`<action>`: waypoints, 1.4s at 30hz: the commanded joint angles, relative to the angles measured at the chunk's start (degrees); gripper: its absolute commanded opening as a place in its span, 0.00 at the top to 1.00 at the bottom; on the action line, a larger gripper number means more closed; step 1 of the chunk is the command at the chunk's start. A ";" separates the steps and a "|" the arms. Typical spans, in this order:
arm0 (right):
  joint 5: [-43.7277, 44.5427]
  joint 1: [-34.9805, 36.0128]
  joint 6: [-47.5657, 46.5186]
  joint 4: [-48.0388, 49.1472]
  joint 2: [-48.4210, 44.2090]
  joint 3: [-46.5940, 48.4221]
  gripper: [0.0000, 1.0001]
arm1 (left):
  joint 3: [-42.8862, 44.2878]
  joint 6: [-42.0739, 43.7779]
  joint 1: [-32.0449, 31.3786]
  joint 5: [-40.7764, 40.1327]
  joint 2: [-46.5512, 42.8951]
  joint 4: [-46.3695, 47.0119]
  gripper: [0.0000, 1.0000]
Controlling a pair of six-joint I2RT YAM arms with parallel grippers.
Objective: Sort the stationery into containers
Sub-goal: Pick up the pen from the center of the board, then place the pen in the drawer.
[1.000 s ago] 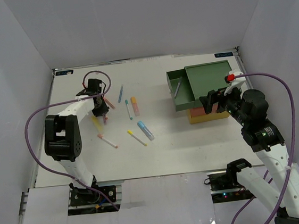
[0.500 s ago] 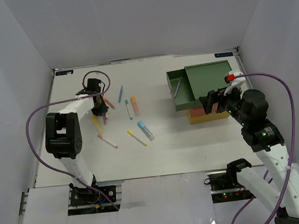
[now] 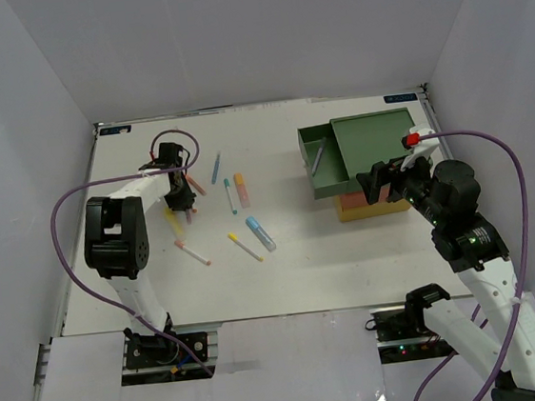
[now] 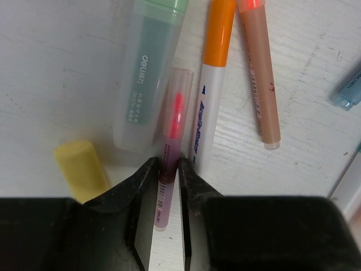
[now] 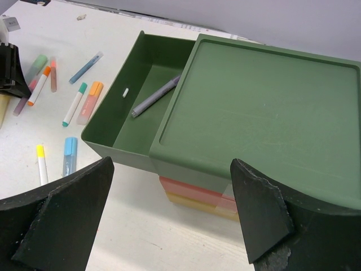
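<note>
My left gripper (image 4: 168, 172) is down on the table at the far left (image 3: 180, 192), part open around a pink-capped purple marker (image 4: 171, 130). Beside that marker lie a green highlighter (image 4: 148, 73), an orange-and-white marker (image 4: 211, 84), a brown crayon pen (image 4: 259, 79) and a yellow marker (image 4: 80, 169). The containers stand at the right: the green top drawer (image 3: 315, 181) is pulled open with a grey-purple pen (image 5: 155, 96) inside. The red (image 5: 192, 189) and yellow (image 5: 197, 204) drawers below it are closed. My right gripper (image 5: 169, 169) is open and empty, hovering at the box's near side (image 3: 380, 182).
More stationery lies mid-table: a blue pen (image 3: 216, 168), a teal pen (image 3: 231, 196), an orange marker (image 3: 242, 190), a light blue marker (image 3: 259, 233), a yellow-tipped pen (image 3: 245, 247) and a pink pen (image 3: 194, 254). White walls enclose the table on three sides.
The left arm's elbow has shifted slightly while its gripper stays at the marker cluster. The right arm has not moved.
</note>
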 commanded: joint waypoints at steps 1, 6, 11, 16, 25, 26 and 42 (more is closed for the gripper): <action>-0.54 -0.08 -0.47 2.64 -0.69 -0.76 0.10 | 1.23 -0.08 0.17 0.88 0.67 0.33 0.68; -0.45 -0.08 -0.38 2.64 -0.95 -0.76 0.10 | 1.05 -0.43 0.17 2.37 -0.29 0.42 0.74; -0.36 -0.08 -0.46 2.73 -1.31 -0.94 0.10 | 0.61 0.00 0.25 4.39 -3.28 0.33 0.89; -0.54 -0.08 -0.29 2.73 -1.66 -0.94 0.10 | 0.26 -0.34 0.17 7.64 -8.90 -0.11 0.92; -0.89 -0.08 -0.20 2.82 -1.92 -0.76 0.10 | 7.26 -6.84 -4.48 26.52 -19.10 -0.46 0.93; -0.98 -0.08 -0.20 2.82 -2.01 -0.68 0.10 | 8.94 -8.50 -5.97 27.24 -19.45 -0.46 0.93; -0.36 -0.08 0.24 2.38 -4.03 -1.03 0.10 | 34.97 -27.32 -28.92 29.36 -4.17 8.94 0.89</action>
